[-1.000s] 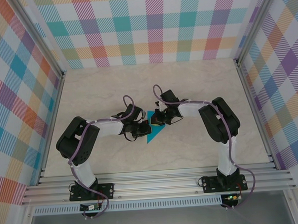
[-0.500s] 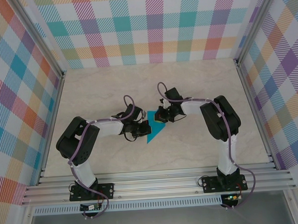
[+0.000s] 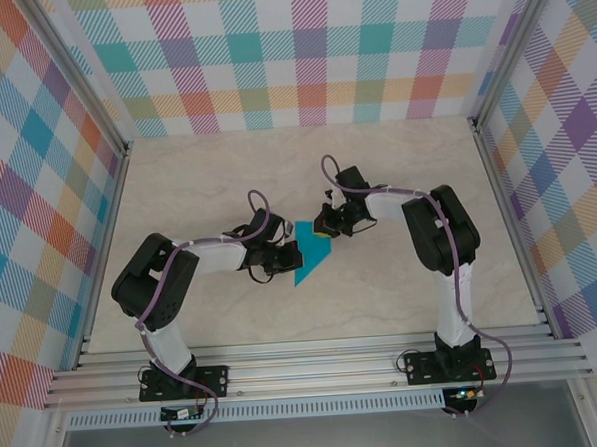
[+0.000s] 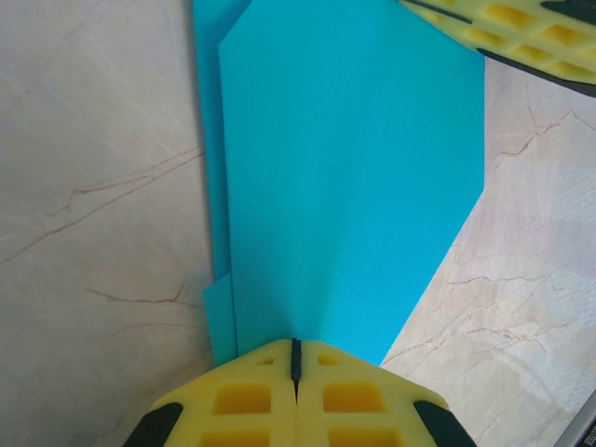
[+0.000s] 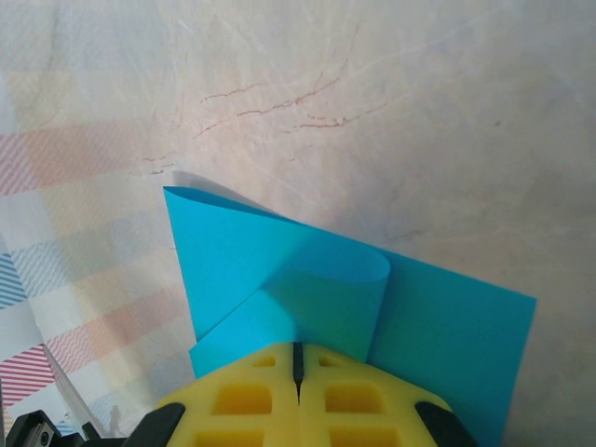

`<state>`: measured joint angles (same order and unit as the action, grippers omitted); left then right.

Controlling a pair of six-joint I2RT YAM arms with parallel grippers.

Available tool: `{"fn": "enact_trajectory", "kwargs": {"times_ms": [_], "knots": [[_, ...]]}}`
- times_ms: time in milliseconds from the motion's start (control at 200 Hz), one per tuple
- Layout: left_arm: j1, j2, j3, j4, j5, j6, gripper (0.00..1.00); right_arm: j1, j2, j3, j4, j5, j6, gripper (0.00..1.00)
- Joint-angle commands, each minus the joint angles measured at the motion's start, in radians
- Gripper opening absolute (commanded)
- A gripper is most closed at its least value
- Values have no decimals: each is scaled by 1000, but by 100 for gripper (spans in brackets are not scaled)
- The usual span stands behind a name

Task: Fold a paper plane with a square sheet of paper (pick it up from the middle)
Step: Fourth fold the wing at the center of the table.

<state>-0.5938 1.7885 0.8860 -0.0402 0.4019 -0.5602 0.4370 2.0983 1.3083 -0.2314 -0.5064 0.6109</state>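
The paper (image 3: 309,263) lies in the middle of the table (image 3: 206,173), its point at 6 o'clock. The left gripper (image 3: 286,256) stays clenched at the paper's 9 o'clock edge. The right gripper (image 3: 325,225), also clenched, has drifted from the 3 o'clock side to the 12 o'clock edge. A curled flap (image 5: 326,284) meets its tips; I cannot tell whether it is pinched.

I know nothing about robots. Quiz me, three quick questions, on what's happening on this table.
1. What colour is the paper?
2. True or false: the left pincer stands wide open.
3. The right pincer is touching: A) a curled flap of the paper, B) a pen, C) nothing.
Key: 1 teal-blue; 2 false, it is shut on the paper's edge; 3 A.
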Motion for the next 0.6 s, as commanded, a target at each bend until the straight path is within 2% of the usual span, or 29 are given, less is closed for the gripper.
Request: {"fn": "enact_trajectory", "kwargs": {"times_ms": [0,595], "knots": [[-3,28,-72,-208,-40,22,0,-50,45,37,0,148,-38,2],[-3,23,-71,-212,-37,28,0,-78,82,171,-104,169,-68,3]]}}
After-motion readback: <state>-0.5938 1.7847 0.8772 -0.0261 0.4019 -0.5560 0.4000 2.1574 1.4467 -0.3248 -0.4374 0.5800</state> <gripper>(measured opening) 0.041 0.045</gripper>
